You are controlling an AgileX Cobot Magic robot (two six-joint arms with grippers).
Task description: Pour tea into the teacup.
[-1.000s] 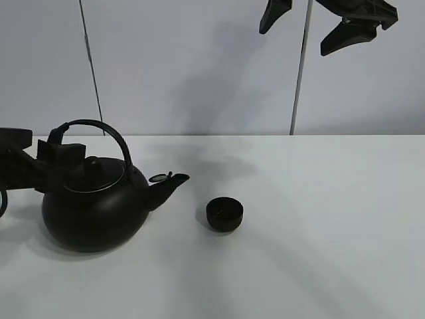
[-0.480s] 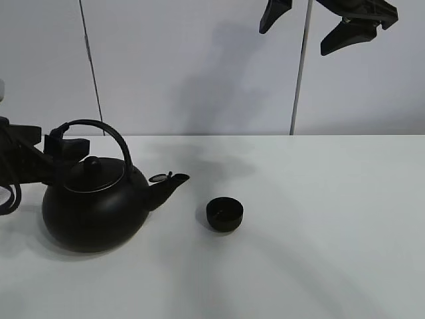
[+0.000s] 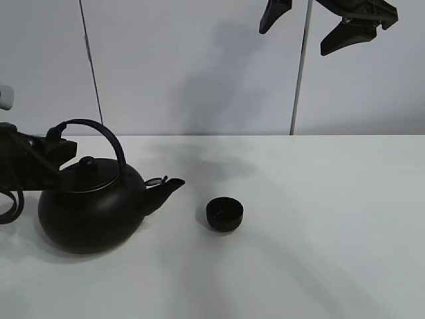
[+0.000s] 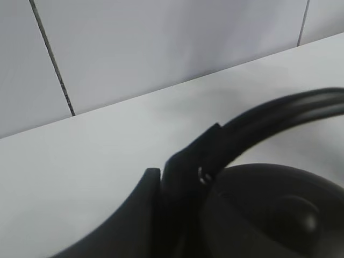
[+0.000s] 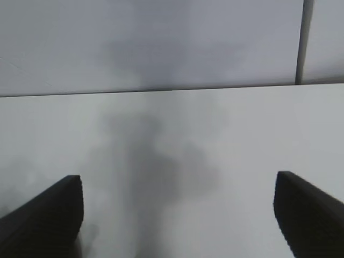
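Kettle (image 3: 89, 216), black, round, with arched handle (image 3: 83, 121): stands on the white tabletop (image 3: 319, 219) by its left edge, spout towards the middle.

Teacup (image 3: 224, 214), small, black, no handle: upright near the middle of the tabletop, a little towards the left edge, just off the spout and apart from it.

Left gripper (image 3: 58, 149): at the left-edge end of the handle, fingers pinched on it (the wrist view shows one finger (image 4: 137, 215) against the handle's root).

Right gripper (image 3: 295, 38): raised high over the far edge, fingers (image 5: 45, 217) spread wide, nothing between them.

Wall (image 3: 186, 66), pale panels: behind the far edge.
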